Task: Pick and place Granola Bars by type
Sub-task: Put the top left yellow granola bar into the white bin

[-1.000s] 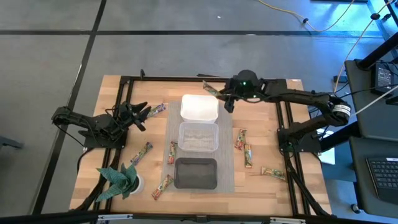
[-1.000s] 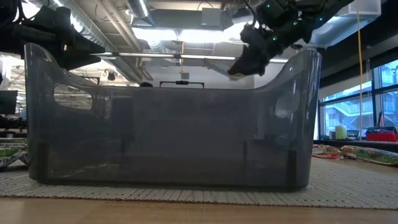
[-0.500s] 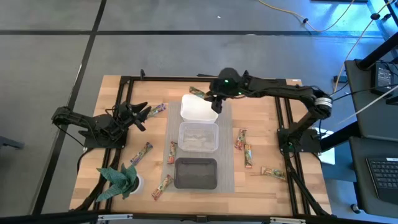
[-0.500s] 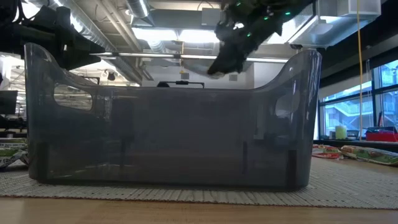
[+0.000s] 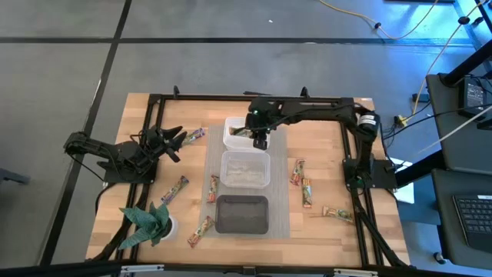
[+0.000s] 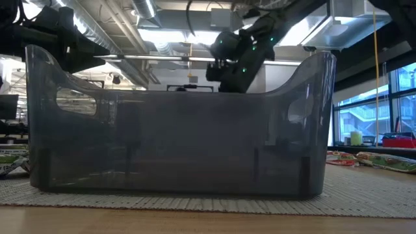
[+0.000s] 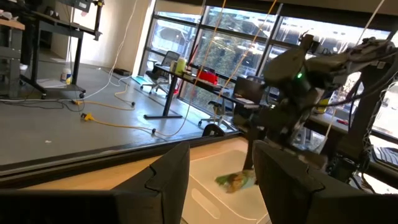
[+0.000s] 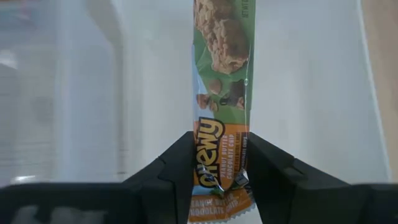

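Glossy green bar (image 8: 222,74) pinched by right hand (image 8: 217,165), white tub (image 5: 234,137)

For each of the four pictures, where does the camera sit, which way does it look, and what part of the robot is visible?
High view: above, looking straight down; both arms, right gripper over the white rectangular tub.
Low view: at table height, looking level; dark translucent tub, right arm above.
Left wrist view: past its own fingers toward the right arm.
Right wrist view: past its fingers, down into the white tub.
Shared: both wrist views show the green-wrapped granola bar in the right jaws.

Two dark jointed arms, green indicator lights.
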Robot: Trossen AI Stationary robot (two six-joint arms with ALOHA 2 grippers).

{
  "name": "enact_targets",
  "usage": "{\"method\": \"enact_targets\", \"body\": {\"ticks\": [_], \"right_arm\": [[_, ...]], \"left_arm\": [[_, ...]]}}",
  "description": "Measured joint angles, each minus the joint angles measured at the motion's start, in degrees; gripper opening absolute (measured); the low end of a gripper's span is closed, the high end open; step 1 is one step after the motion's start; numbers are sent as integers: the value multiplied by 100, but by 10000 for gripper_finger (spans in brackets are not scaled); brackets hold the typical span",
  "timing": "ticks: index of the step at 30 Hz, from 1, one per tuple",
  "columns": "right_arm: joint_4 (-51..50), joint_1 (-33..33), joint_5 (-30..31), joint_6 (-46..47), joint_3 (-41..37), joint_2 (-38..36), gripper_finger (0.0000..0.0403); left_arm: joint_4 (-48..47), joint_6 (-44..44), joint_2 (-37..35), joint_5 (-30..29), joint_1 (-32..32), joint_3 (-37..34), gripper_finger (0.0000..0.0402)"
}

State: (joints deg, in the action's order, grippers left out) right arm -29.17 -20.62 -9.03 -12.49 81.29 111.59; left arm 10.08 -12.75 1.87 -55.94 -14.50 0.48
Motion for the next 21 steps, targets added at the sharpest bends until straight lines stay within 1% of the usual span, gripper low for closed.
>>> {"method": "enact_targets", "body": {"ticks": [4,21], "right_arm": [[9,-7,245,-4,1,198,135],[13,-2,246,-2,-1,282,135]], "left_arm": [[0,1,0,2,0,1,169],[-1,1,0,7,0,0,169]]}}
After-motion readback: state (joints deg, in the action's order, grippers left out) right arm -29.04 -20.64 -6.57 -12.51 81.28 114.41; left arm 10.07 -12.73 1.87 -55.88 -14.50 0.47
